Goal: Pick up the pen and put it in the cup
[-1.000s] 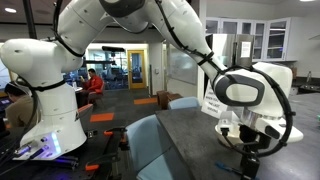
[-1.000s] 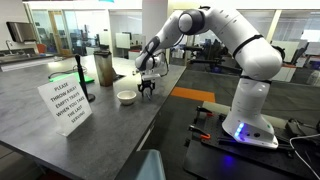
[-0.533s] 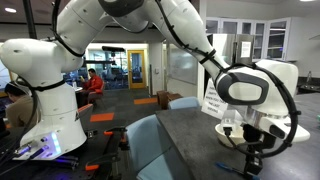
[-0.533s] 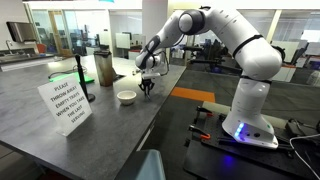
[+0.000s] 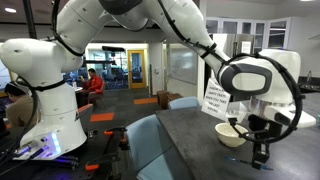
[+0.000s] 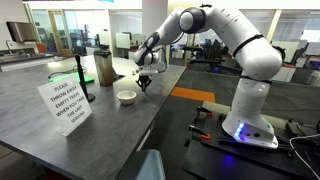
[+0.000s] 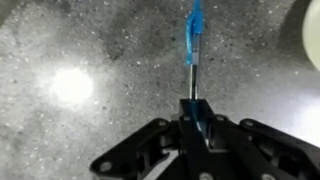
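My gripper [image 7: 196, 112] is pinched tight on one end of the pen [image 7: 193, 45], near the cup [image 6: 126, 96].

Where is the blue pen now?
In the wrist view the thin blue pen is clamped in the black pincer, pointing up-picture over the grey speckled counter; the cream-white bowl-shaped cup shows at the right edge.

My gripper [image 6: 146, 86] hangs over the table [image 6: 110, 130], just right of the cup [image 6: 126, 96]; the pen [image 7: 194, 45] sits between its jaws.
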You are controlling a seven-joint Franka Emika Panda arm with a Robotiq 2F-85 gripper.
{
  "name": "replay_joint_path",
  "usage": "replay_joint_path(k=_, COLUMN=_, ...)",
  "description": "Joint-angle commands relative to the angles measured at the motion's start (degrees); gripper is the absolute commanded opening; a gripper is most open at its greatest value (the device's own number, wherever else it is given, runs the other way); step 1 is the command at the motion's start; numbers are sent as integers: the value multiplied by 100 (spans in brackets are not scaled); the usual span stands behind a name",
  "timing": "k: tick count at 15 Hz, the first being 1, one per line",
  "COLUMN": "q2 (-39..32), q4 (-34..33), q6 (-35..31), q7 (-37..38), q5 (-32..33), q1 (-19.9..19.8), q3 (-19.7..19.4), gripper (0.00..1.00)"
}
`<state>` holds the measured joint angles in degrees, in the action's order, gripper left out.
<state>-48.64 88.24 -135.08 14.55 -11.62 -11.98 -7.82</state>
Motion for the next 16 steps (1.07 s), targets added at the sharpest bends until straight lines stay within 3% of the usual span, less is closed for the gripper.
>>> replay_joint_path(k=1, q2=310, q4=161, q6=-433, q7=365, q5=-52, q1=241, q3=-63, gripper=3)
replay_joint_path(k=9, q2=483, q4=315, q6=-1438, q7=701, q5=82, q1=866, q3=-70, gripper=3)
replay_joint_path(k=16, q2=458, q4=373, q6=-1644, q7=653, q5=126, q1=1154, q3=-44, gripper=3)
